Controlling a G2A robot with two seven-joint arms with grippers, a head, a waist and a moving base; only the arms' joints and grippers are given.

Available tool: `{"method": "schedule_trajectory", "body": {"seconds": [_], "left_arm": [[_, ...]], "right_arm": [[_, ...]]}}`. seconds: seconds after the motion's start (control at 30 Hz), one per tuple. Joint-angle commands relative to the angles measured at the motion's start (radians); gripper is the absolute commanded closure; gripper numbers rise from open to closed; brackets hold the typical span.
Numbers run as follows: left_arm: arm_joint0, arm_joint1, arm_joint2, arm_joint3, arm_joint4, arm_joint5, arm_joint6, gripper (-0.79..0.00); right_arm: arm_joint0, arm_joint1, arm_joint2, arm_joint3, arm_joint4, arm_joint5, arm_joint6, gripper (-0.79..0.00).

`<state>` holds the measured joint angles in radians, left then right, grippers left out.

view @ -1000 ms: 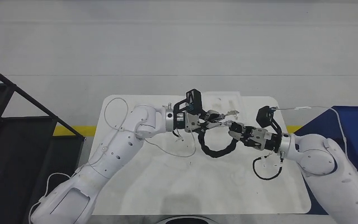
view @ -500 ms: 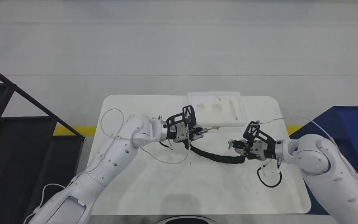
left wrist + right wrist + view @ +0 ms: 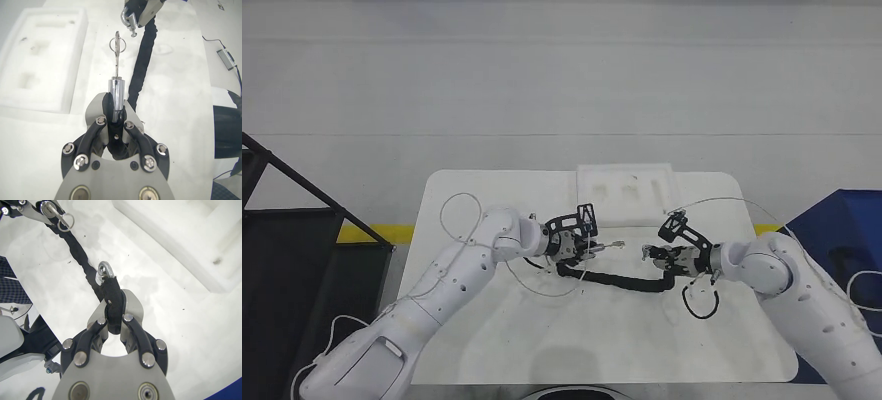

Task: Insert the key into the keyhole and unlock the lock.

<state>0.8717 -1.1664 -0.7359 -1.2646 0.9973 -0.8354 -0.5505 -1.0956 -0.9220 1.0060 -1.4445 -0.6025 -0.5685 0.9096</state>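
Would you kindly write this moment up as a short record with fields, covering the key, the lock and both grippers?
Key: seated in the lock cylinder's keyhole, ring through its head.
Left gripper: shut on the lock cylinder.
Right gripper: shut on the cable's sleeved end, by the latch pin.
Latch pin: out of the cylinder, apart from it.
Cable: black, runs between the two grippers.
Foam tray: white, beside the cable.
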Motion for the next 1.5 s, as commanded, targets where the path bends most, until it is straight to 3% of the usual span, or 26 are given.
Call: {"method": "schedule_trajectory", "body": {"seconds": [0.0,0.03,0.07,0.1,0.13,0.17,0.2,0.23,0.27,0.43,0.57,0.9,1.07,1.27,1.47], "left_arm": [[-0.019,-0.012,0.031,0.031,0.002,-0.002,-0.006,0.000],[-0.029,-0.019,0.046,0.047,0.004,-0.003,-0.012,0.000],[-0.038,-0.025,0.059,0.063,0.006,-0.003,-0.017,0.000],[-0.048,-0.031,0.070,0.078,0.010,-0.003,-0.022,-0.065],[-0.057,-0.036,0.080,0.090,0.016,-0.001,-0.026,-0.265],[-0.066,-0.041,0.089,0.102,0.028,0.003,-0.031,-0.668],[-0.077,-0.045,0.096,0.111,0.053,0.022,-0.036,-0.785],[-0.085,-0.049,0.102,0.116,0.078,0.046,-0.032,-0.785],[-0.087,-0.052,0.108,0.120,0.090,0.052,-0.020,-0.785],[-0.102,-0.061,0.116,0.141,0.125,0.026,0.059,-0.785],[-0.102,-0.050,0.087,0.116,0.185,0.008,0.181,-0.785],[-0.020,0.041,-0.153,-0.065,0.382,0.045,0.487,-0.785],[0.019,0.082,-0.283,-0.154,0.472,0.066,0.513,-0.785],[0.028,0.115,-0.433,-0.220,0.473,0.027,0.542,-0.785],[0.004,0.141,-0.530,-0.230,0.462,-0.100,0.560,-0.785]], "right_arm": [[0.014,-0.006,-0.020,0.022,-0.005,-0.004,-0.007,0.000],[0.019,-0.009,-0.029,0.034,-0.003,-0.006,-0.012,0.000],[0.024,-0.012,-0.038,0.044,-0.003,-0.008,-0.014,-0.071],[0.029,-0.015,-0.046,0.052,-0.005,-0.011,-0.016,-0.169],[0.032,-0.017,-0.054,0.060,-0.004,-0.013,-0.017,-0.286],[0.036,-0.020,-0.062,0.068,-0.004,-0.015,-0.018,-0.342],[0.039,-0.022,-0.069,0.074,-0.007,-0.020,-0.018,-0.570],[0.043,-0.024,-0.076,0.081,-0.009,-0.026,-0.019,-0.751],[0.046,-0.026,-0.082,0.088,-0.010,-0.032,-0.021,-0.785],[0.059,-0.030,-0.097,0.113,0.007,-0.101,-0.027,-0.785],[0.058,-0.021,-0.073,0.116,0.057,-0.217,-0.057,-0.785],[0.049,0.014,0.056,0.080,0.248,-0.437,-0.174,-0.785],[0.063,0.025,0.109,0.060,0.314,-0.443,-0.224,-0.785],[0.082,0.031,0.159,0.073,0.359,-0.436,-0.292,-0.785],[0.111,0.041,0.207,0.073,0.381,-0.444,-0.310,-0.785]]}}
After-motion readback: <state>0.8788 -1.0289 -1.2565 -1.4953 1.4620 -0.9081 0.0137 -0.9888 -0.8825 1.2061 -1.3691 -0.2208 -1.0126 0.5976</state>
